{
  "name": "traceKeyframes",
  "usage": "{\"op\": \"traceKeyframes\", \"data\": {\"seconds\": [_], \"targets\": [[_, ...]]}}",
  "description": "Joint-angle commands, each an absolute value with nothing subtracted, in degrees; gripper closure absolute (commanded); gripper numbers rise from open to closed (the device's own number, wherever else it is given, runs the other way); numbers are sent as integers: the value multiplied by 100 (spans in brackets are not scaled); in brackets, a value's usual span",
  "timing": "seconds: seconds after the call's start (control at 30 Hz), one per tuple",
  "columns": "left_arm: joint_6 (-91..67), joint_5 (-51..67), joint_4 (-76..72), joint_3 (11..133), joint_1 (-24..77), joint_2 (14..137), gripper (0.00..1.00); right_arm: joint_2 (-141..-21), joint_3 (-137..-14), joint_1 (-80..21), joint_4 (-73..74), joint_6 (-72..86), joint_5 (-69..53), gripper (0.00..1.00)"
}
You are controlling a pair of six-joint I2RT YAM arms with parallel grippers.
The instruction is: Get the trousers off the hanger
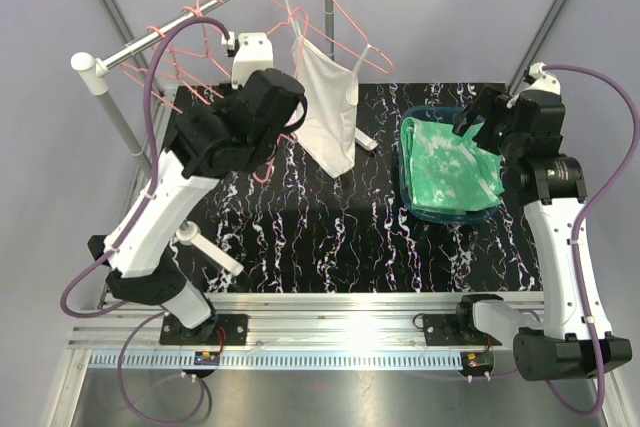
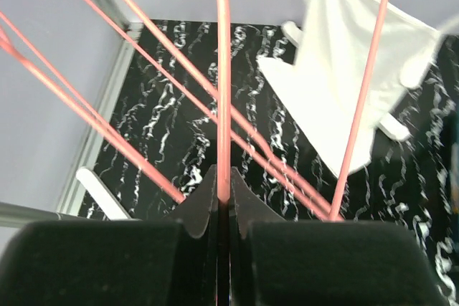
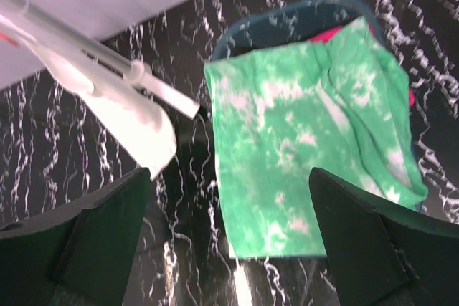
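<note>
One pink hanger in left gripper, green trousers in bin

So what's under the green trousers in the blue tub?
A sliver of pink cloth peeks out inside the tub. The green trousers cover everything else.

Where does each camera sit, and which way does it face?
Top: above, behind the bases, facing down at the table; left arm and right arm show.
Left wrist: on the left arm, facing past the left gripper, shut on a pink hanger.
Right wrist: facing down past the open right gripper at green trousers in a bin.
Shared: top and right wrist both show the trousers.
</note>
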State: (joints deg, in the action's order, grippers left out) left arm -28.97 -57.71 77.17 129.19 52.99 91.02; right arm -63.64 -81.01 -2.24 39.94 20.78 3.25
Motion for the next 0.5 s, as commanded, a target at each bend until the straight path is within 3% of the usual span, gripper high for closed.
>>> {"op": "traceKeyframes", "data": {"seconds": [0.0, 0.2, 0.47], "targets": [[-2637, -5950, 7866, 13332, 4993, 9447, 100, -6127, -7866, -264, 4113, 1978, -130, 1], [-2041, -6169, 8210, 14299, 4685, 10282, 100, -5915, -7813, -264, 4306, 1872, -202, 1], [-976, -7206, 7225, 14071, 4641, 10476, 100, -5933, -7761, -264, 4333, 1898, -369, 0]]}}
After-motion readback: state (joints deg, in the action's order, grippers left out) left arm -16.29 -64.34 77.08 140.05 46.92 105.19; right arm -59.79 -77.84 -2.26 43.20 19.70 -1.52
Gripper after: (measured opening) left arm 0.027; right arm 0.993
